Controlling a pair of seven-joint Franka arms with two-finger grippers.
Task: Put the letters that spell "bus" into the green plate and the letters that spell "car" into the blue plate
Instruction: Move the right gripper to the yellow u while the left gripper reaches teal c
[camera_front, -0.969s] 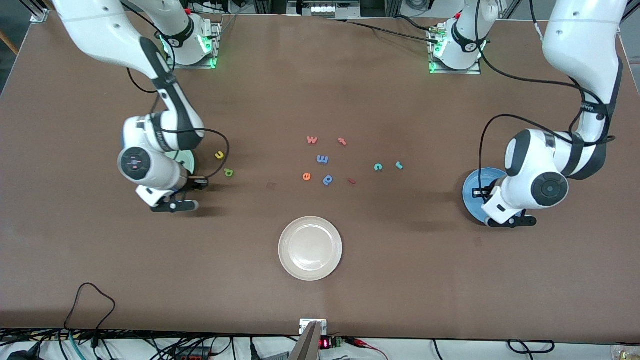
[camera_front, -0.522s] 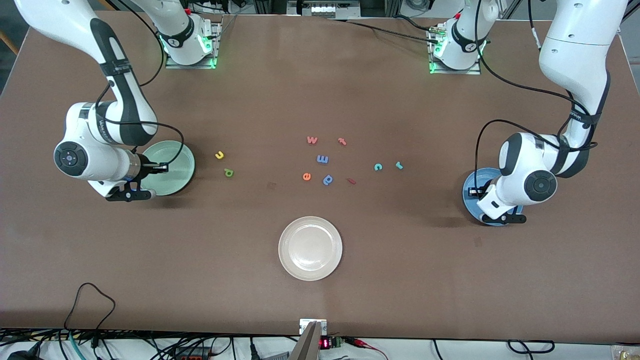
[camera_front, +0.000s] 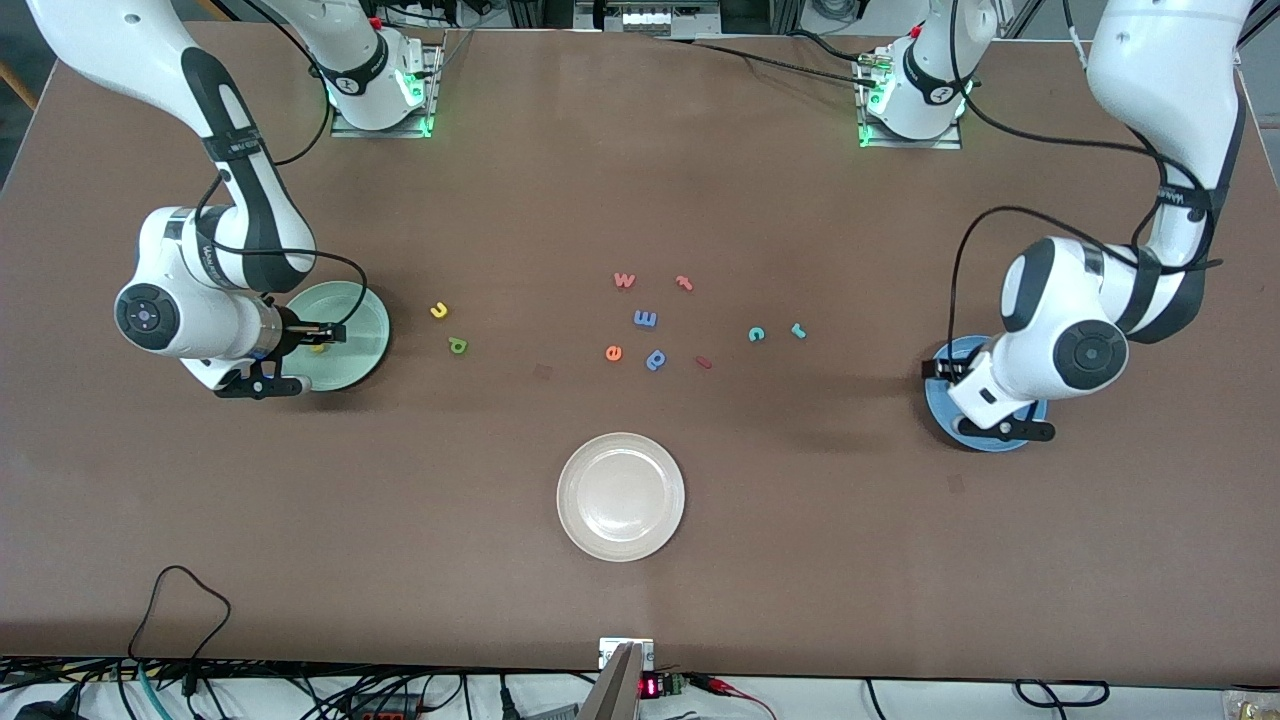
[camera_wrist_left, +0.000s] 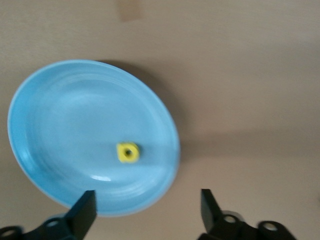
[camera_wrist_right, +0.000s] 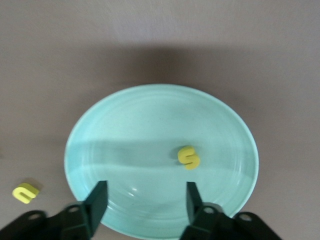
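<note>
The yellow s (camera_wrist_right: 188, 157) lies in the green plate (camera_wrist_right: 150, 120), toward the right arm's end of the table. My right gripper (camera_wrist_right: 145, 200) hangs open and empty just above that plate (camera_front: 368, 325). On the blue plate (camera_wrist_left: 75, 120) at the left arm's end rests the yellow a (camera_wrist_left: 128, 152). Over the rim of this plate (camera_front: 940, 402) my left gripper (camera_wrist_left: 147, 210) is open, holding nothing. The yellow u (camera_front: 438, 311) and green b (camera_front: 458, 346) lie on the table beside the green plate. The teal c (camera_front: 756, 334) and teal r (camera_front: 798, 330) lie side by side nearer the blue plate.
In the table's middle lie a red w (camera_front: 624, 280), a red t (camera_front: 684, 283), a blue m (camera_front: 645, 319), an orange e (camera_front: 613, 352), a blue p (camera_front: 656, 359) and a small red piece (camera_front: 703, 362). A cream-white plate (camera_front: 620, 497) stands nearer the front camera.
The right arm swung over the green plate and its gripper opened, leaving the yellow s in the plate. The left gripper opened over the blue plate, where the yellow a now lies.
</note>
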